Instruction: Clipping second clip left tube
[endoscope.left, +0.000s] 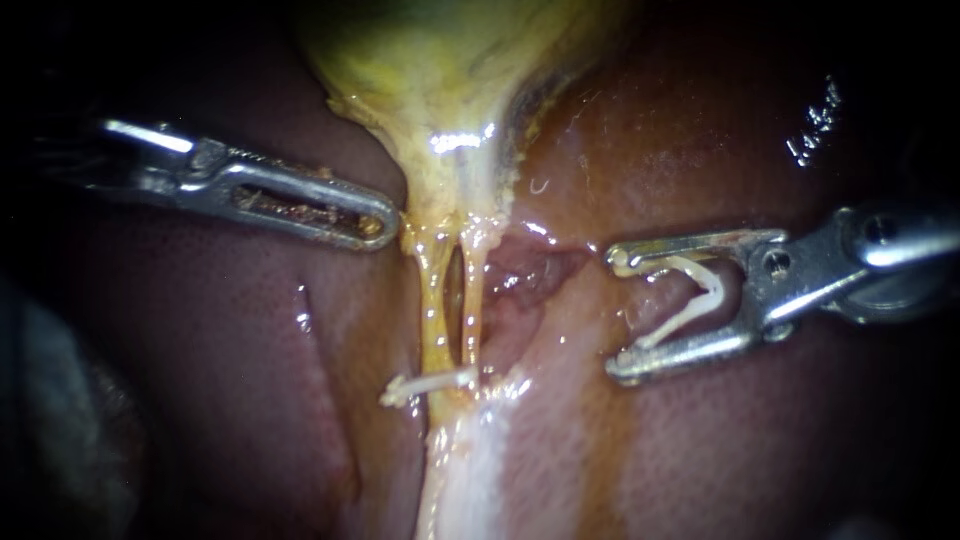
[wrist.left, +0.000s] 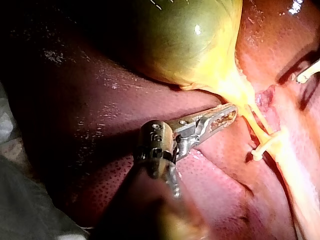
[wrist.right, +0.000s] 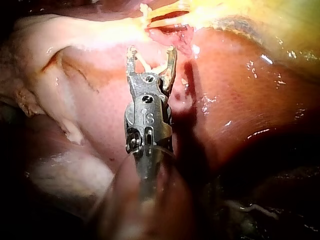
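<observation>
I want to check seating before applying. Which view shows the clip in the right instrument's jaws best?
The endoscope view: the clip shows whole, both legs spread between the right instrument's jaws. The right wrist view shows it smaller, ahead of the hinge. The left wrist view catches only what seems a jaw tip, no clip.

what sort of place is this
Likely a surgical bench setup: liver and gallbladder seen close up, the right instrument holding a white clip in its jaws, a placed clip on thin tubes.
</observation>
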